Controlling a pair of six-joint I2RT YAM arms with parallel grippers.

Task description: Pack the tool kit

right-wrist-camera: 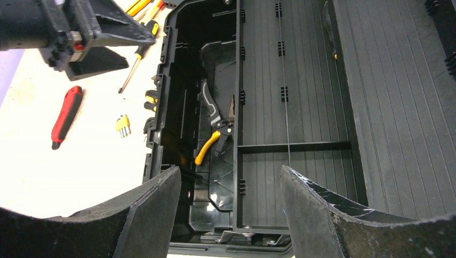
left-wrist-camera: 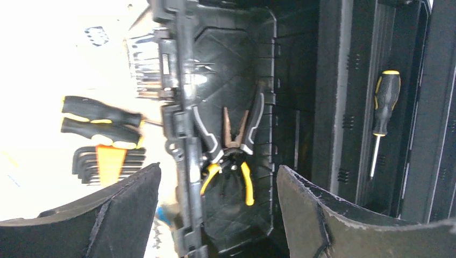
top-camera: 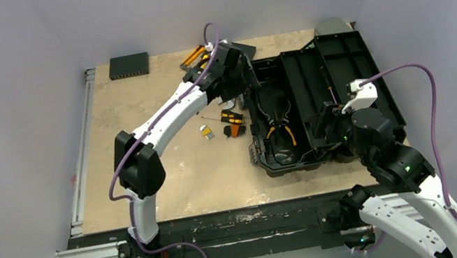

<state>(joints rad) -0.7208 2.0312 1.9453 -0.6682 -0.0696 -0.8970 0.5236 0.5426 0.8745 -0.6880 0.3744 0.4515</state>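
The black toolbox lies open, its lid folded flat to the right. Two pairs of pliers, one yellow-handled and one black-and-grey, rest in the base. A yellow-black screwdriver lies in the lid. My left gripper hovers open over the base's far end with nothing between its fingers. My right gripper stands open and empty at the box's near end, over the wall between base and lid.
Loose tools lie left of the box: yellow-black handles, a hex-key set, a red knife, a small yellow key set, a screwdriver. A flat black box sits at the back left, more tools at the back.
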